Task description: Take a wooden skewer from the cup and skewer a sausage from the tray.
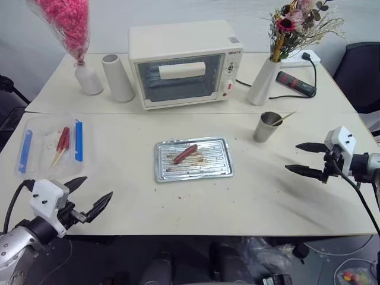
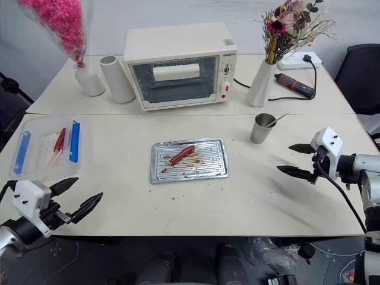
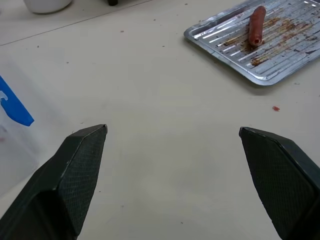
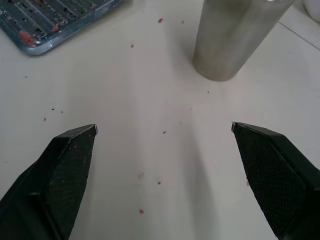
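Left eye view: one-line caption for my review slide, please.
Both hands, left hand and right hand, open and empty over the table; sausage on tray, wooden skewer in cup.

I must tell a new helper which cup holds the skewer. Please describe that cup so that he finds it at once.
Start at the white toaster oven at the back of the table. To its right stands a white vase of dried flowers; the cup stands just in front of that vase, right of the tray. It is the one short, shiny grey metal vessel, with a skewer leaning out of it.
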Robot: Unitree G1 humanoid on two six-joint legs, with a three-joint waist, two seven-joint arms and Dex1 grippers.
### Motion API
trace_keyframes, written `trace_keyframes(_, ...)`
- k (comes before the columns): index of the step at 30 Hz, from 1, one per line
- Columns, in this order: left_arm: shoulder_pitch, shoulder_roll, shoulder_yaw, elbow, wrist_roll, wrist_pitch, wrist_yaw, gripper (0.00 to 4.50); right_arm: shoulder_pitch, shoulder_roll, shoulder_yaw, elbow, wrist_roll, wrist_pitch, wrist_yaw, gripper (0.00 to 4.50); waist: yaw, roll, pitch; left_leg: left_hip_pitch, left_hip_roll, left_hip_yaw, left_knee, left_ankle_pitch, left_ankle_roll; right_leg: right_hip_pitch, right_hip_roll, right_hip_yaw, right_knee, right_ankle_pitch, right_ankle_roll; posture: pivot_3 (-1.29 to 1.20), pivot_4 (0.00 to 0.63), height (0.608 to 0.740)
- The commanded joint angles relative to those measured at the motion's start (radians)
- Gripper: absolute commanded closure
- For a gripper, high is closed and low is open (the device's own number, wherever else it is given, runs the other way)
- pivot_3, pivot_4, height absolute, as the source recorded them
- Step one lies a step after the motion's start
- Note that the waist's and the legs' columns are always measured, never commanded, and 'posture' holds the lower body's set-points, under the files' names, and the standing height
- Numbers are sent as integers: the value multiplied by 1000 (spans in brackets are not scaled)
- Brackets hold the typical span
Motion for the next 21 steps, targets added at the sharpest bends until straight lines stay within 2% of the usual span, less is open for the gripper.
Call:
trace_keyframes(1, 5, 4, 6, -7, -4, -10, -3, 21, -11, 0, -20, -9, 14, 3, -6, 0, 1, 0, 0, 0, 0, 0, 0, 0, 0, 0, 0, 0, 0, 0, 0, 0, 150, 740)
trace_keyframes(14, -14, -2, 2, -17, -46, 39, 6, 21, -4, -1, -18, -27, 29, 56, -4, 0, 1, 0, 0, 0, 0, 0, 0, 0, 0, 0, 0, 5, 0, 0, 0, 0, 150, 740)
trace_keyframes(21, -9, -13, -24, -19, -20, 29, 19, 21, 9, -9, -26, -37, 22, 57, -26, 0, 1, 0, 0, 0, 0, 0, 0, 0, 0, -1, 0, 7, 0, 1, 1, 0, 150, 740)
